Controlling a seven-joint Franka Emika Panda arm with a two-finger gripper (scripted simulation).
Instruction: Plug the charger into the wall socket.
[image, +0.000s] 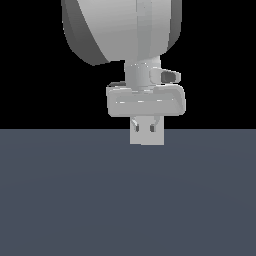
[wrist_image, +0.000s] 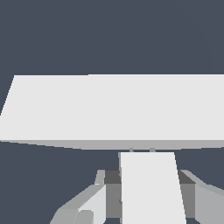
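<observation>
Wrist view showing gripper (wrist_image: 148, 197) clamping charger (wrist_image: 151, 188) just short of wall socket (wrist_image: 113, 109): keeping prongs level, easing straight in.

The wall socket (wrist_image: 113, 109) stands right against the charger (wrist_image: 151, 188), blocking forward passage; floor (image: 60, 200) around lies open.

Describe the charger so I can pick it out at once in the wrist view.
Start from the wall socket, the broad pale plate spanning the wrist view. Just in front of its near edge, the charger is the narrow white block between the fingers of the tool. It is far narrower than the plate and whiter than the grey fingers.
</observation>
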